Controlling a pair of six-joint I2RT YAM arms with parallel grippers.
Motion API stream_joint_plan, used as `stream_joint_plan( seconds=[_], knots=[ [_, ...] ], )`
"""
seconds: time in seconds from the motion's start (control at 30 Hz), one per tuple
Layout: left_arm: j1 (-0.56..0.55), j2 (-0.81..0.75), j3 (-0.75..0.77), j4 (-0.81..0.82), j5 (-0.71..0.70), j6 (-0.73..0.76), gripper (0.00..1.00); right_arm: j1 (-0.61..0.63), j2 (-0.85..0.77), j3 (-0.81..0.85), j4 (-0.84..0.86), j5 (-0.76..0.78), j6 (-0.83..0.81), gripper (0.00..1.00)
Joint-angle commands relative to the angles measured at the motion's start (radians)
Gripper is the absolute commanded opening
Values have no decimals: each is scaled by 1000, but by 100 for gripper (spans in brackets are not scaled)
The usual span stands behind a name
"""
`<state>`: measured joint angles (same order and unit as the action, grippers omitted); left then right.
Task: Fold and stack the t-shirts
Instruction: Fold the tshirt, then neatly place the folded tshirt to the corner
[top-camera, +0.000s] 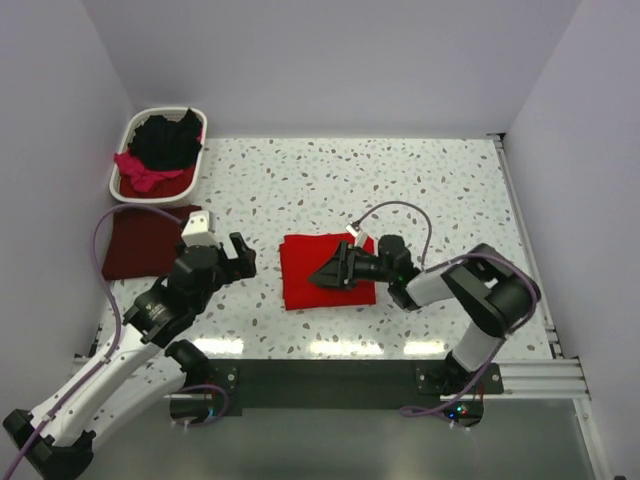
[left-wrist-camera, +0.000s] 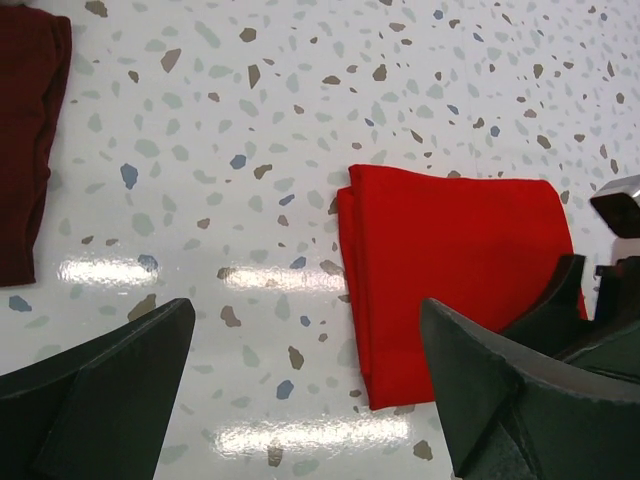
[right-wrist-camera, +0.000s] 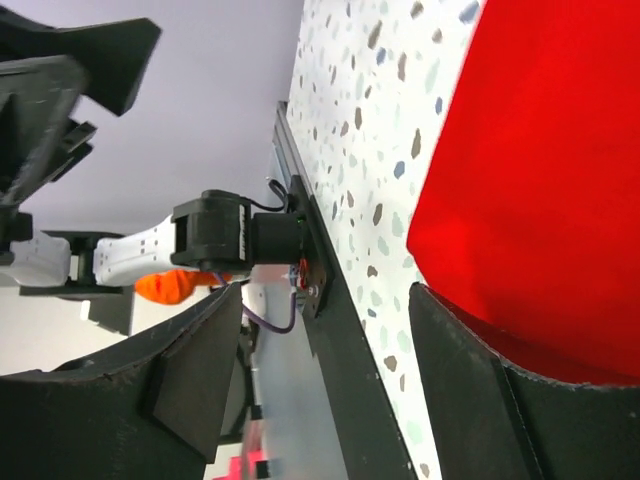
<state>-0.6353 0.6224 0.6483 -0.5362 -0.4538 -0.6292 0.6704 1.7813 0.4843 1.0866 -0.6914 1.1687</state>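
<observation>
Now | right hand (top-camera: 322, 276) spread over folded red t-shirt (top-camera: 298, 292) | left hand (top-camera: 243, 255) spread, just left of it

Plain pale walls (top-camera: 330, 60) are enclosing a glossy white speckled tabletop (top-camera: 400, 190) on three sides, with overhead light glaring in bright patches (top-camera: 330, 346) along its near edge and a metal rail (top-camera: 527, 250) lining its right edge.
</observation>
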Motion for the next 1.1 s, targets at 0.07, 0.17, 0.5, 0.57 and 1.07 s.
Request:
stream_joint_plan(
  seconds=[0.07,0.17,0.5,0.57,1.07],
  knots=[
    [5,-27,48,24,-46,114,100,-98,-215,-45,-289,-8,-205,72],
    [5,-35,21,45,-43,114,100,-166,-253,-116,-323,-37,-251,73],
    [5,-12,24,48,-49,129,100,-195,-97,-194,-30,-105,-199,72],
    [5,-13,21,50,-60,131,100,-183,-178,-144,-246,-91,-248,73],
    [416,275,34,123,303,174,100,363,-231,641,-1534,685,-934,66]
  ],
)
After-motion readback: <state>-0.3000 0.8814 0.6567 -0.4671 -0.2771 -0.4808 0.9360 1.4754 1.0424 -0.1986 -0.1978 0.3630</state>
